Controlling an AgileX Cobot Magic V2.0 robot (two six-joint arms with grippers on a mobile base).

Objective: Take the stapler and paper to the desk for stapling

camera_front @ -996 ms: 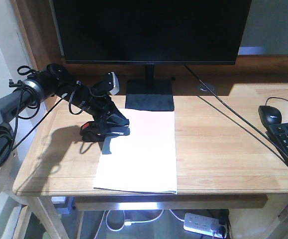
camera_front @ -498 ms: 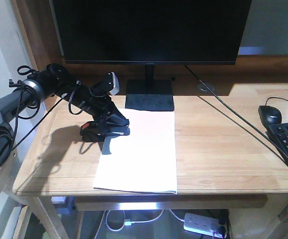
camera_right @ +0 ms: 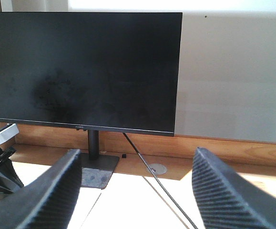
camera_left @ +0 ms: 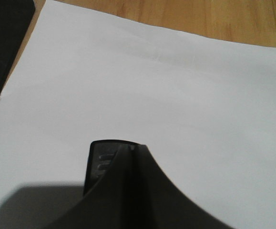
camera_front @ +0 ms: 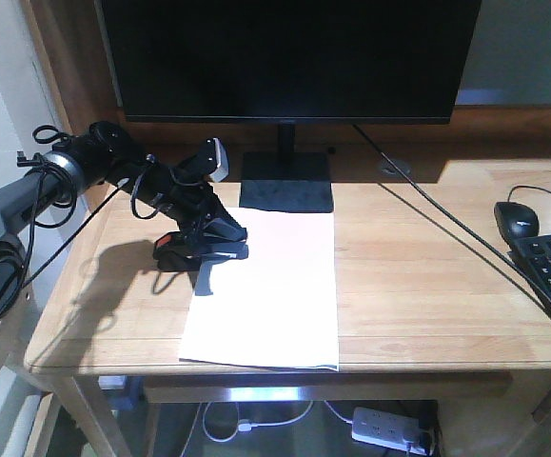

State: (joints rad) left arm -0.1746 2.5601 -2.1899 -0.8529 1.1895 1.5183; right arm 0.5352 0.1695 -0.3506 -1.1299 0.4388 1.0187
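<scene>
Front view: the left gripper [camera_front: 210,249] is clamped on the stapler [camera_front: 182,249] at the paper's [camera_front: 275,295] left edge on the desk [camera_front: 418,286].

Left wrist view: the stapler's nose [camera_left: 102,160] overlaps the paper [camera_left: 176,95].

Right wrist view: the right gripper [camera_right: 135,188] is spread wide, facing the monitor [camera_right: 85,71].

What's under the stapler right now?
The stapler sits at the left edge of the paper, held by the left gripper. Whether its base clamps the sheet is hidden; bare desk lies to its left.
</scene>
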